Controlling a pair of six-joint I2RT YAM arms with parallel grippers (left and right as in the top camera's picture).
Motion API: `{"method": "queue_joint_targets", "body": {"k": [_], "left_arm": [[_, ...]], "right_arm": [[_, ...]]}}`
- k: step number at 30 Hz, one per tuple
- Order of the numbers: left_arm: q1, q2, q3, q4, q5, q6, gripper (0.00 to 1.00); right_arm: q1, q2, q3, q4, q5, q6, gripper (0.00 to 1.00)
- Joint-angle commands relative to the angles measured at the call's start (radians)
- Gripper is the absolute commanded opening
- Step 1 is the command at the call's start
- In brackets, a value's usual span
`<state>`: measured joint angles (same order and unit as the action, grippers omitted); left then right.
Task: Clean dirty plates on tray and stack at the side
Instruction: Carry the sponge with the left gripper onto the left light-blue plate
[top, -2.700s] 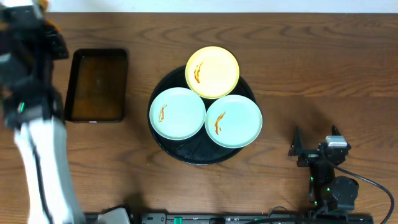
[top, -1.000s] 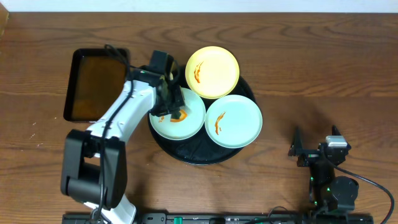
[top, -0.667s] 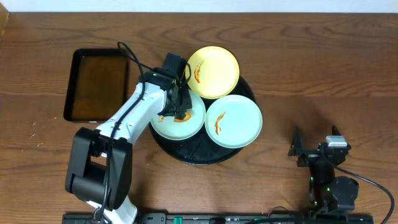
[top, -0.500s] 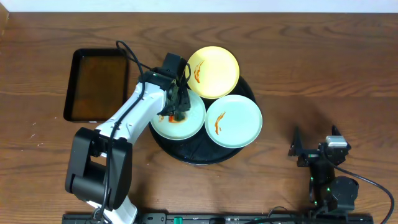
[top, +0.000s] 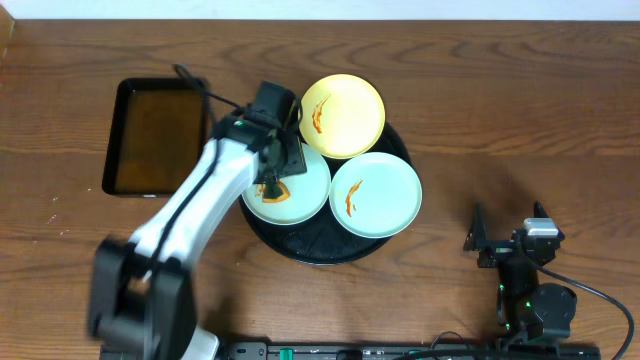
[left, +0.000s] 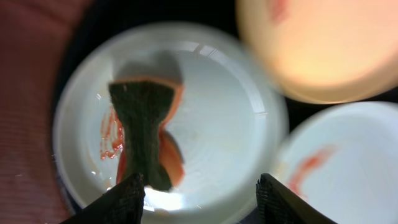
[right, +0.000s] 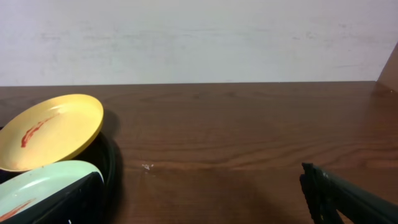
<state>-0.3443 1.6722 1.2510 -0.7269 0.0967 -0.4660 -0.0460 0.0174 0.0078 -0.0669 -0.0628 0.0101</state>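
Since a few seconds ago my left arm has swung in from the left edge of the counter (top: 500, 120), and my left fingers (left: 127, 199) now hang over the left mint plate (left: 217, 118) on the tray (top: 310, 248). They stand apart, clamped on nothing. The sponge (left: 144, 124) lies on that plate beside its orange streak, its near end by one finger. All three plates sit where they were; the yellow plate (top: 342, 115) and right mint plate (top: 375, 195) carry their streaks untouched. My right fingers (right: 339, 199) rest apart, well off to the side. Wiping, I judge, is only starting, and nothing is stacked.
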Motion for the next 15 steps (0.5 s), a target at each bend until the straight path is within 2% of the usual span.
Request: {"method": "queue_joint_targets", "body": {"k": [1, 4, 6, 11, 13, 15], "left_arm": [[0.002, -0.194, 0.039, -0.009, -0.085, 0.027, 0.59], [0.003, -0.294, 0.037, -0.026, -0.172, 0.027, 0.59], [0.003, -0.334, 0.035, -0.043, -0.180, 0.027, 0.60], [0.006, -0.350, 0.033, -0.136, -0.187, 0.027, 0.67], [0.016, -0.346, 0.033, -0.166, -0.187, 0.027, 0.67], [0.033, -0.343, 0.033, -0.190, -0.187, 0.027, 0.67]], "right_arm": [[0.006, -0.004, -0.002, -0.004, 0.002, -0.011, 0.99], [0.006, -0.004, -0.002, 0.000, 0.013, -0.021, 0.99], [0.006, -0.004, -0.002, 0.003, 0.043, -0.034, 0.99], [0.006, -0.004, -0.002, 0.200, -0.034, 0.023, 0.99], [0.006, -0.004, -0.002, 0.332, -0.121, 0.118, 0.99], [0.006, -0.004, -0.002, 0.470, -0.244, 0.154, 0.99]]}}
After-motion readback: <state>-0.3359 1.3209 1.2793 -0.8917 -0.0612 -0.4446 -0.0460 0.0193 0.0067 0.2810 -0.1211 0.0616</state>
